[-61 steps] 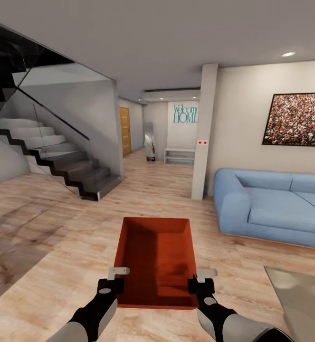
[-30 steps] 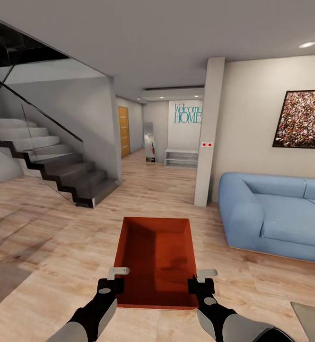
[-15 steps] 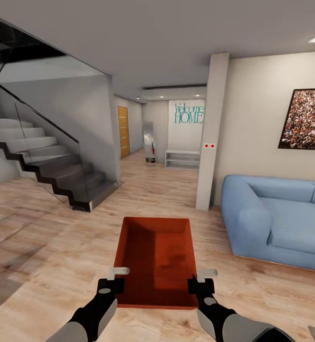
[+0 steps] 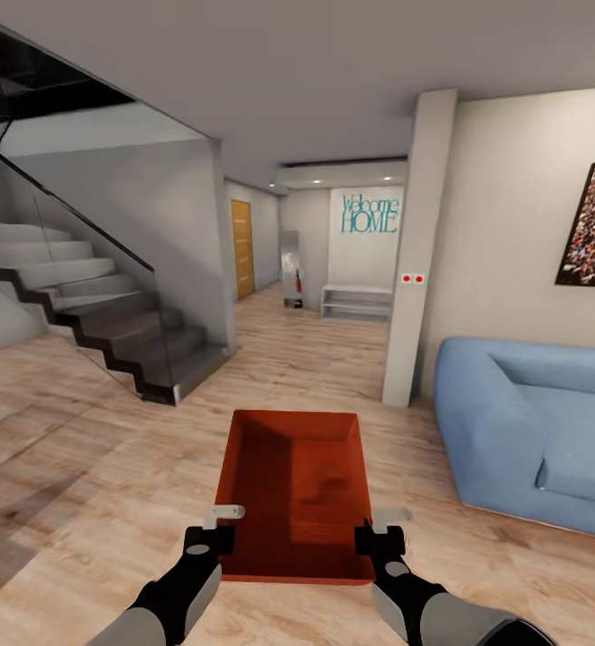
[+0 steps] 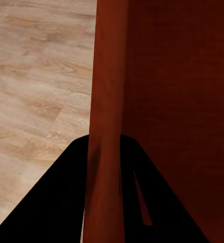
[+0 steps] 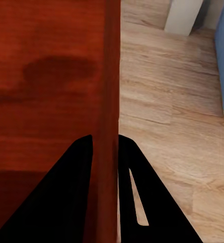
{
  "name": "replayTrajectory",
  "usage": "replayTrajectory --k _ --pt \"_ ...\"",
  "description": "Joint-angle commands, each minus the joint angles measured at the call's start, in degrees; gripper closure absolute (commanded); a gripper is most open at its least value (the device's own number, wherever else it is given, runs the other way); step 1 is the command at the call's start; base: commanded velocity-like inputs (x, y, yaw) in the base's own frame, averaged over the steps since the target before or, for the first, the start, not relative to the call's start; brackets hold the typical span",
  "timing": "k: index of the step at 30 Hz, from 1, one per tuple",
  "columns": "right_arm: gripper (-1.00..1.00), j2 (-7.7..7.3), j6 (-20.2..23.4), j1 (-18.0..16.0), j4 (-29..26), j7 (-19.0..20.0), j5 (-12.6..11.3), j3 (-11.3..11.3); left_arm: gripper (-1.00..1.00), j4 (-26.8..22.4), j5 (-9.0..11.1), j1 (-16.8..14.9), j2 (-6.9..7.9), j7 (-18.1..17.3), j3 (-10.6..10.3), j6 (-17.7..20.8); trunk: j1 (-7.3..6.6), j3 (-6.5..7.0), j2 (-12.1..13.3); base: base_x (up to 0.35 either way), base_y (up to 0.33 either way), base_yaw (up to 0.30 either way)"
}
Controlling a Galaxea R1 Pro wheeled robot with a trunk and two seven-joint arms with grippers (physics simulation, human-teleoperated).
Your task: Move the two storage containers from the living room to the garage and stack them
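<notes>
Both tools, the left tool (image 4: 209,541) and right tool (image 4: 380,541), pinch the side walls of one storage container (image 4: 297,489) carried over the living-room floor (image 4: 91,467), so the transport step calls for driving down the hallway (image 4: 284,336).

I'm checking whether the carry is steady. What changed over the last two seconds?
The view swung left: the sofa, pillar and picture slid right in the head view. That is camera motion. The container sits the same in front, the left gripper and right gripper still clamped on its side walls.
</notes>
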Motion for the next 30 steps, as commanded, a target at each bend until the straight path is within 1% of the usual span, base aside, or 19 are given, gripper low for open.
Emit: replayTrajectory --k 1,8,30 --pt "1.00 0.01 -0.18 -0.05 -0.16 -0.16 0.23 -2.62 1.00 -0.07 -0.06 -0.04 0.19 1.47 4.77 0.47 0.04 -0.08 -0.06 0.322 0.000 0.233" --pt "1.00 0.01 -0.18 -0.05 -0.16 -0.18 0.23 -2.62 1.00 -0.06 -0.06 -0.04 0.19 1.43 4.77 0.47 0.04 -0.08 -0.06 0.323 0.000 0.075" --pt "1.00 0.02 -0.18 -0.05 -0.17 -0.19 0.23 -2.62 1.00 0.02 -0.06 -0.04 0.19 1.42 4.77 0.47 0.04 -0.08 -0.06 0.323 0.000 0.002"
